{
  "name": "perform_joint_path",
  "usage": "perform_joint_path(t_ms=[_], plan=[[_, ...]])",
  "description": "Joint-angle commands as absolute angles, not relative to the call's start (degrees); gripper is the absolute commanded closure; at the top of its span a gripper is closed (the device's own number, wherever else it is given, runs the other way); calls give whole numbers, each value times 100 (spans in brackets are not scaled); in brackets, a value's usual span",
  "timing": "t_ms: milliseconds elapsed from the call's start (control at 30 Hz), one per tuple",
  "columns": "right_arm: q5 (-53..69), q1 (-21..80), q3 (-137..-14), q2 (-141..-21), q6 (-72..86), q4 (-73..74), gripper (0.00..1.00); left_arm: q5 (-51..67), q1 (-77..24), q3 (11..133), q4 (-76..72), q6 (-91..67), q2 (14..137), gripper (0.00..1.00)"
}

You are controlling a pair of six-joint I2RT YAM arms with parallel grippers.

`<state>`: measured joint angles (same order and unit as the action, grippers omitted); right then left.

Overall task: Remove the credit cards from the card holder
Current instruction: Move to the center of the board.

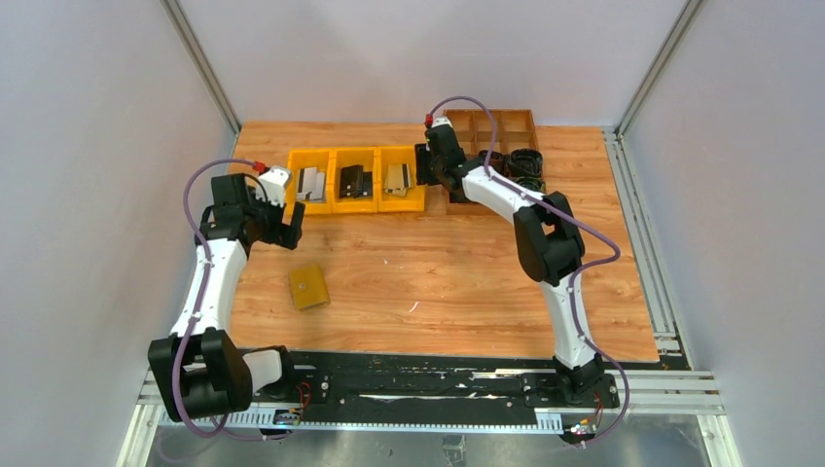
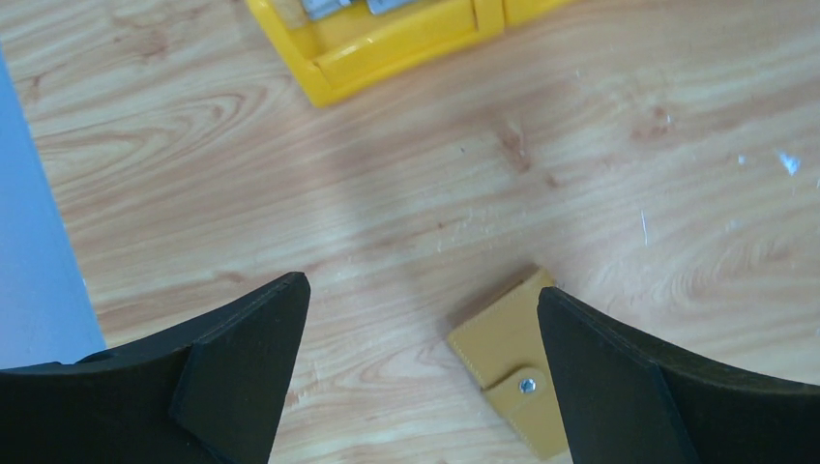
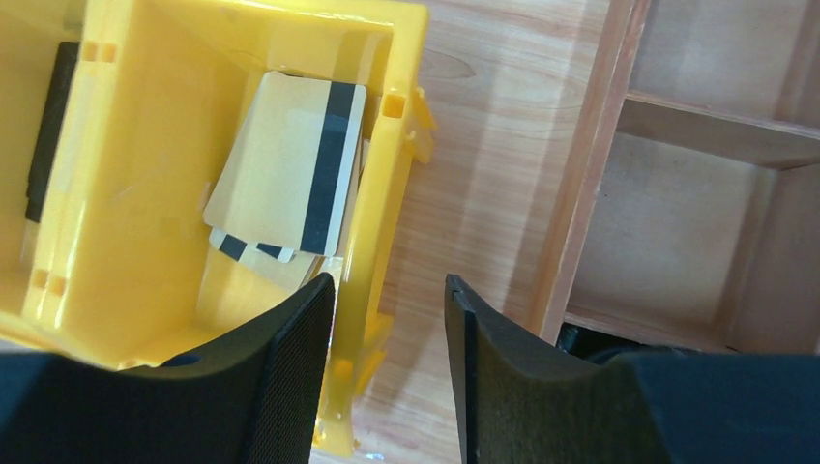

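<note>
The mustard-tan card holder (image 1: 309, 287) lies flat on the wooden table, snap flap shut. In the left wrist view the card holder (image 2: 503, 348) sits partly behind the right finger. My left gripper (image 1: 282, 230) (image 2: 423, 288) hangs above and behind it, wide open and empty. Credit cards lie in the outer yellow bins: silver ones (image 1: 311, 182) and beige ones (image 1: 397, 176); black card holders lie in the middle bin. The beige cards (image 3: 290, 174) show black stripes. My right gripper (image 1: 425, 165) (image 3: 389, 280) hovers over the right bin's right wall, jaws partly open with nothing between them.
Three yellow bins (image 1: 336, 202) stand in a row at the back; the right bin's wall (image 3: 372, 222) is just under my right fingers. A wooden compartment tray (image 1: 516, 119) (image 3: 590, 174) stands at the back right, with black items in it.
</note>
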<state>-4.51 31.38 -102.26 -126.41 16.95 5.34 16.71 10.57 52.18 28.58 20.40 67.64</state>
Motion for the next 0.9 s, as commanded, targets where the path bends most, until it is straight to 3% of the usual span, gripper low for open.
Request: perform_joint_path(t_ms=[0, 400, 867], plan=[[-589, 3211, -10620, -12946, 1949, 799, 53, 1992, 1107, 5253, 3581, 2950, 6667, 0], [-1852, 3785, -9473, -12221, 2616, 697, 99, 1142, 1116, 5100, 4344, 4480, 6549, 0], [-2418, 4238, -7320, -10779, 2828, 291, 100, 1866, 1130, 4739, 4981, 5436, 6011, 0]])
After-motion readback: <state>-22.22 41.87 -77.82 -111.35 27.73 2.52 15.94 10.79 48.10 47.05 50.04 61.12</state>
